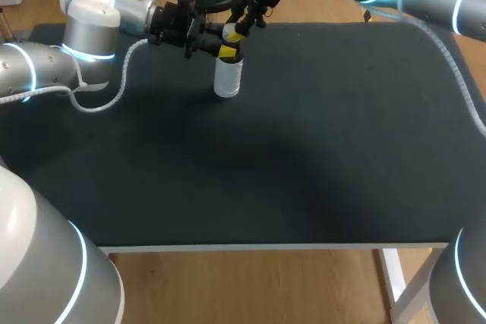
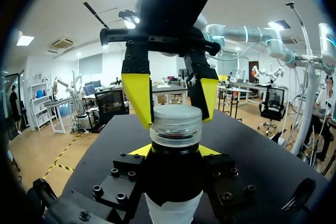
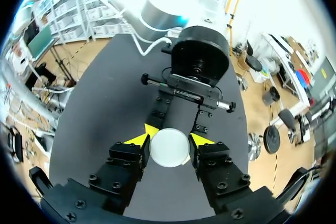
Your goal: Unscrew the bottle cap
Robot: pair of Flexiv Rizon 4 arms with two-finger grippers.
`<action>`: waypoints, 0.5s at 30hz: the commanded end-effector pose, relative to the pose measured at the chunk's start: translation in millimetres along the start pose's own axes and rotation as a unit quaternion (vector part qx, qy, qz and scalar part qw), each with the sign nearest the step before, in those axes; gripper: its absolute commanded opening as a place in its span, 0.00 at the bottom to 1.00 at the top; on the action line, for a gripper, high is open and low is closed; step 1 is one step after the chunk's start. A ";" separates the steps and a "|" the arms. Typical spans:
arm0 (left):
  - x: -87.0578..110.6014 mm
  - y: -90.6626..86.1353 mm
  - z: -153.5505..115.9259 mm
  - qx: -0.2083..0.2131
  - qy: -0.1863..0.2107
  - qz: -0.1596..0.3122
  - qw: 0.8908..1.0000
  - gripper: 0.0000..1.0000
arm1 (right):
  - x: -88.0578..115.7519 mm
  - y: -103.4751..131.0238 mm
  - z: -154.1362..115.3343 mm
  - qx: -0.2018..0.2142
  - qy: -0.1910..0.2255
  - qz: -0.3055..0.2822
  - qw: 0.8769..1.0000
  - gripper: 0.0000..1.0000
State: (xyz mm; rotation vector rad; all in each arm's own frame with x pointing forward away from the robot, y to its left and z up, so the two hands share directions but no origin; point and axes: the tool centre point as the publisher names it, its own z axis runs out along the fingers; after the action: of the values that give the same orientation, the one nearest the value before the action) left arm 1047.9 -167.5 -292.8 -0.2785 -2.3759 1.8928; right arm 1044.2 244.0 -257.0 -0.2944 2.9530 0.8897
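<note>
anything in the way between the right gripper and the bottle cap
Nothing visible. The right gripper has the bottle cap between its fingers, which seem to touch it on both sides. The left gripper clamps the bottle lower down, below the cap, clear of that grip.

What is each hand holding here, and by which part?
The left hand clamps the bottle by its dark neck just under the bottle cap; the right hand grips that cap by its sides, from above.

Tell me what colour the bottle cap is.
The bottle cap is clear to whitish, with fine ribs around its side; the left wrist view shows it best.
</note>
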 end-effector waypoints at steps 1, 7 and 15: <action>-4.9 -0.8 -1.4 0.000 0.001 0.000 1.000 0.00 | -4.5 -1.6 2.5 -0.015 0.035 -0.034 0.999 0.00; -4.9 -0.8 -1.4 0.000 0.001 0.000 1.000 0.00 | -5.1 0.1 -0.4 -0.055 0.105 -0.124 0.985 0.00; -4.9 -0.8 -1.4 0.000 0.001 0.000 1.000 0.00 | -0.8 1.9 -3.5 -0.094 0.170 -0.227 0.954 0.00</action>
State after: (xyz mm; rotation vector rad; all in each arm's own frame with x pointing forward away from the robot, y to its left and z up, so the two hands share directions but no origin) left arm 1046.7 -167.6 -292.1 -0.2811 -2.3740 1.8945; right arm 1040.1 243.8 -251.2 -0.9586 2.8423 1.0923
